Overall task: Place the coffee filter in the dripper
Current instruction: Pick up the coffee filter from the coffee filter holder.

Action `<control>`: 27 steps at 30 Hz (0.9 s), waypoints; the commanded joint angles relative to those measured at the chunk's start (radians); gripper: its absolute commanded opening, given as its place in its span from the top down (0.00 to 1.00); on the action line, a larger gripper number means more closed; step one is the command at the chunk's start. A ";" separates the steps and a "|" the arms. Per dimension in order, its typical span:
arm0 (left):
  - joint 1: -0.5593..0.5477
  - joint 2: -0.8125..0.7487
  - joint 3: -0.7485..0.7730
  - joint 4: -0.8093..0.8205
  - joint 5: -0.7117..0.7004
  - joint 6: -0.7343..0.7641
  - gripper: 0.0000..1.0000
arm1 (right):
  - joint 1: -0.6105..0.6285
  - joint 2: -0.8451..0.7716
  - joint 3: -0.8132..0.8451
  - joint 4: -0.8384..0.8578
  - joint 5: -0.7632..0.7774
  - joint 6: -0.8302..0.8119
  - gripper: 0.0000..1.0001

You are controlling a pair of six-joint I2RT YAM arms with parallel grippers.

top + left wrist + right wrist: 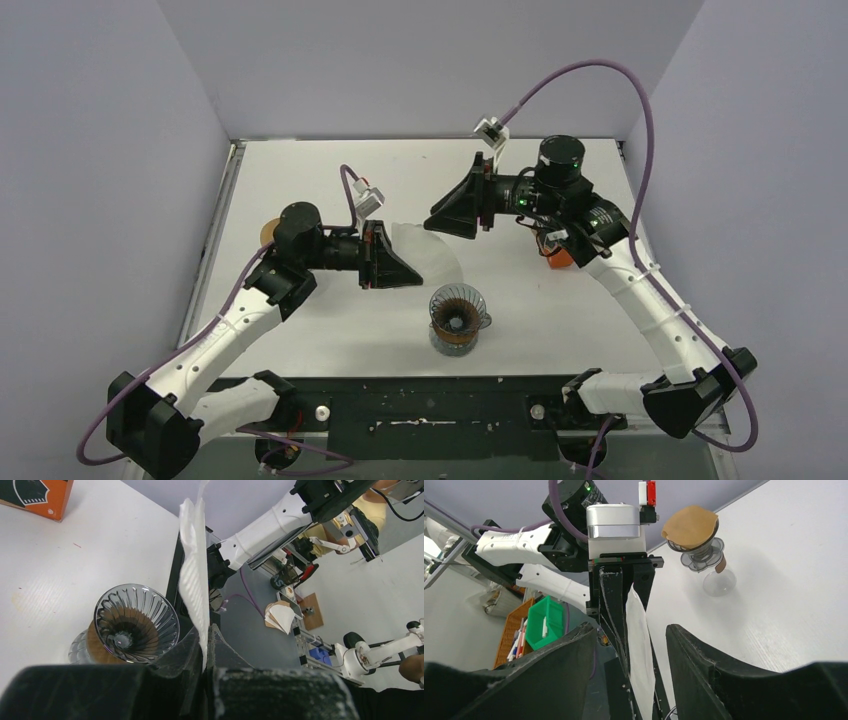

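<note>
Nearest us, the ribbed, smoky see-through dripper (458, 318) stands on the white table (330, 180). Just beyond, the left gripper (410, 273) pinches the thin, crinkled white coffee filter (435, 252) (flat, clear of the dripper); farther off, the right gripper (445, 218) gapes, holding nothing.

coffee filter (436, 255) in left gripper (412, 270) | dripper (458, 318) on table (300, 180), before filter

Crinkled matt white paper coffee filter (194, 575) inside left gripper's (206, 629) scuffed black plastic; beside it, glossy ribbed smoky dripper (136, 622).
</note>
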 commanded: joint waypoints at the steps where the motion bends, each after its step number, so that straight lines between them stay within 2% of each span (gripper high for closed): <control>1: 0.006 0.006 0.050 -0.018 0.041 0.031 1.00 | 0.051 0.027 -0.005 0.013 0.012 0.006 0.46; 11: 0.006 0.012 0.052 -0.043 0.041 0.052 1.00 | 0.106 0.033 -0.003 0.008 0.029 -0.027 0.46; 27: 0.005 0.008 0.056 -0.041 0.043 0.049 1.00 | 0.112 -0.016 -0.024 -0.029 0.064 -0.065 0.47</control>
